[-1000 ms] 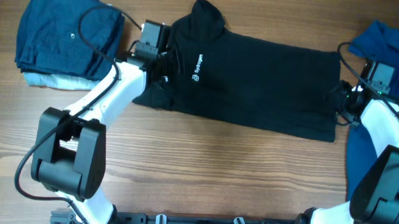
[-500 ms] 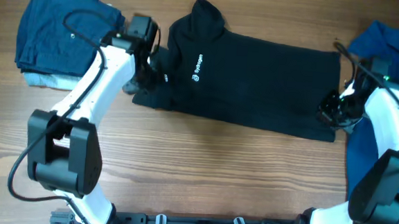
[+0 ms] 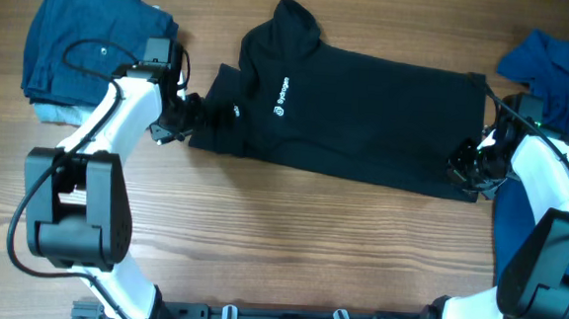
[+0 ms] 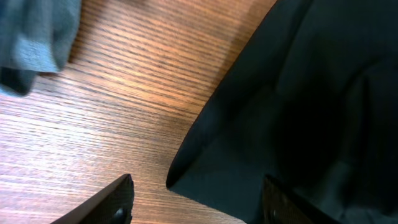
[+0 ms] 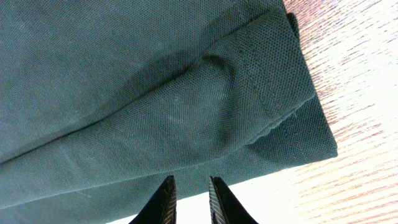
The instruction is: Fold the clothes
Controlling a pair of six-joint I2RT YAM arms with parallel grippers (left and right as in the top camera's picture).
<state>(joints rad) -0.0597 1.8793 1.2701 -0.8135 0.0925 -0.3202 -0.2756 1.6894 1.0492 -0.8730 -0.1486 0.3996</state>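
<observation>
Left claw (image 4: 198, 208) is spread wide and holding nothing. It sits low over the table (image 3: 289, 249) with the pointed corner of the collar (image 4: 186, 168) right between its fingers, so it looks lined up for a grab rather than mid-grab.

The right claw (image 5: 189, 200) is narrow, fingers nearly together, at the bottom hem corner (image 5: 298, 118) of the same shirt. I honestly can't tell from its wrist cam if there's any cloth pinched in there or if it's just parked above the edge.

The thing being worked on is the black polo shirt (image 3: 366, 120). It's laid out flat across the middle of the table, collar end toward the left arm and hem toward the right arm, little white logo (image 3: 281, 95) facing up.

Progress-wise, my read:
- left of the polo there's a folded stack of blue clothes (image 3: 84, 43) with something pale (image 3: 69, 115) at the bottom, so that part looks done
- the polo itself is spread and smoothed and the body is already folded in half lengthwise, but the collar by the left claw looks bunched rather than tucked
- right of the polo there's a rumpled blue garment (image 3: 558, 62) that looks untouched

So I'd call it partway: one pile finished, this shirt already folded in half, at least one more waiting.
</observation>
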